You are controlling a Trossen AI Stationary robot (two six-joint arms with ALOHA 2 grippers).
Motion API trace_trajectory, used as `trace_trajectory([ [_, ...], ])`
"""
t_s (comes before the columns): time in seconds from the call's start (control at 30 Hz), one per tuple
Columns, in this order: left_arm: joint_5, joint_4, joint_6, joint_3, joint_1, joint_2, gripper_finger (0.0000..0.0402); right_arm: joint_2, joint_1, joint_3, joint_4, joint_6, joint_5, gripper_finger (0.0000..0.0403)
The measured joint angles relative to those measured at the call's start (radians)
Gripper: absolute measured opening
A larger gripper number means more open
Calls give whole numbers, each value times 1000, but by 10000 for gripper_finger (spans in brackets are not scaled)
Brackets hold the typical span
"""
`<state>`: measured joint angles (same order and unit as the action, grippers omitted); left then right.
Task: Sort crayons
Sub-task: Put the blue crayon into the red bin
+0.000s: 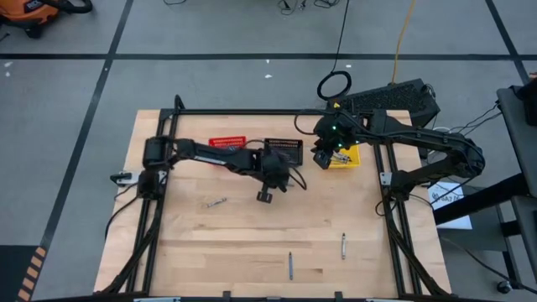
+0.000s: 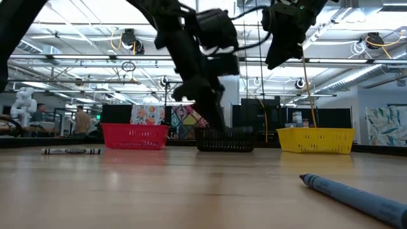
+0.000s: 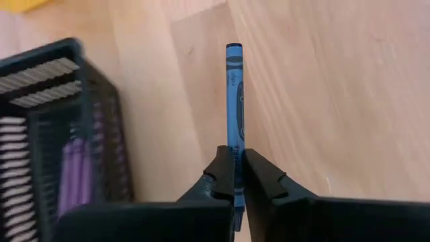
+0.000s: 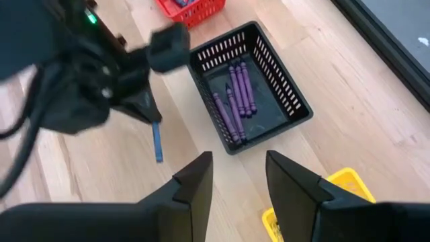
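My left jaws (image 3: pixel 234 176) are pinched tight on a blue crayon (image 3: pixel 233 94), which runs straight out from between the tips over bare wood; in the right wrist view the same crayon (image 4: pixel 157 142) hangs flat-end-down below that gripper, just left of the black basket (image 4: pixel 292 101). In the high view these jaws (image 1: pixel 265 195) sit near the middle of the desk (image 1: pixel 252 243), just below the black basket (image 1: pixel 284 148). That basket holds several purple crayons (image 4: pixel 235 94) lying side by side. My right jaws (image 4: pixel 235 176) stand apart with nothing between them, hovering above the yellow basket (image 1: pixel 344 158) at the upper right of the desk, right of the black one. The red basket (image 1: pixel 227 142) is left of the black basket. Loose crayons lie elsewhere on the wood: one (image 1: pixel 216 202) left of centre, and two (image 1: pixel 290 264) (image 1: pixel 343 245) toward the bottom edge of the high view.
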<state>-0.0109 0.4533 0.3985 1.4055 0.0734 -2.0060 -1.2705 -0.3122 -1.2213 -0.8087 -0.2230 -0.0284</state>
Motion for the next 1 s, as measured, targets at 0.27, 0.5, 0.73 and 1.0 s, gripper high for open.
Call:
trace_trajectory([
  [0.27, 70, 229, -24, 0, 6, 141, 6, 0, 0, 0, -32, 0, 0, 125],
  [0.5, 178, 416, -60, -30, 52, 248, 6, 1, 22, -1, -148, 0, -1, 125],
  [0.73, 176, 490, -95, -117, 105, 317, 6, 1, 107, -1, -223, -71, -3, 125],
  [1.0, 191, 475, -106, -224, 169, 362, 6, 1, 224, -1, -317, -243, -2, 125],
])
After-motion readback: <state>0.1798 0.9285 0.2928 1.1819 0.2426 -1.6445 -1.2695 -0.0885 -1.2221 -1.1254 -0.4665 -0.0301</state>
